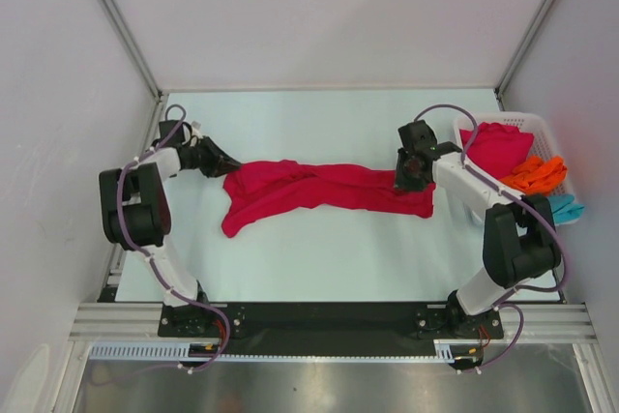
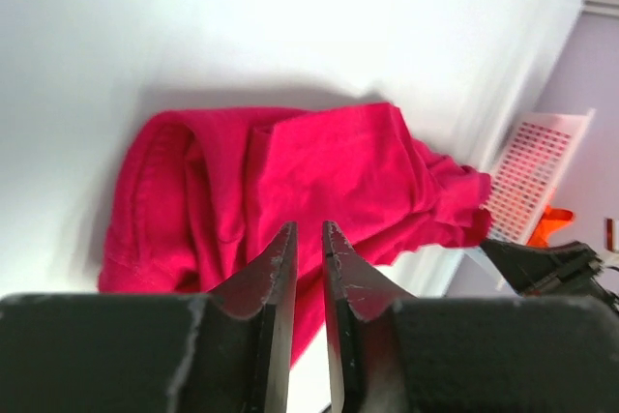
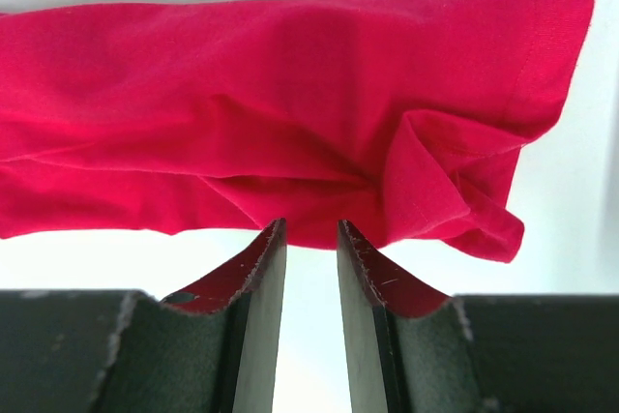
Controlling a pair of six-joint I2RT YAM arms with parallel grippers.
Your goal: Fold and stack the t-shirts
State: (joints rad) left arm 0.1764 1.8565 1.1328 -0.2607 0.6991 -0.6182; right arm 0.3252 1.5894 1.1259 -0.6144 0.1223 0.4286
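Crimson t-shirt (image 1: 319,189) on white table (image 1: 319,132), white slatted basket (image 1: 513,119), orange shirt (image 1: 535,174), teal shirt (image 1: 567,208)

At the top view's right, the right arm (image 1: 513,239) hid most of the teal shirt (image 1: 569,208) and the near wall of the basket (image 1: 530,121). The crimson shirt (image 3: 290,94) ran off the right-wrist view's left edge.

L tool (image 2: 308,231) slit-open, elbow bent | R tool (image 3: 310,226) slit-open, elbow bent

four t-shirts (image 1: 319,189), one basket (image 1: 547,132)
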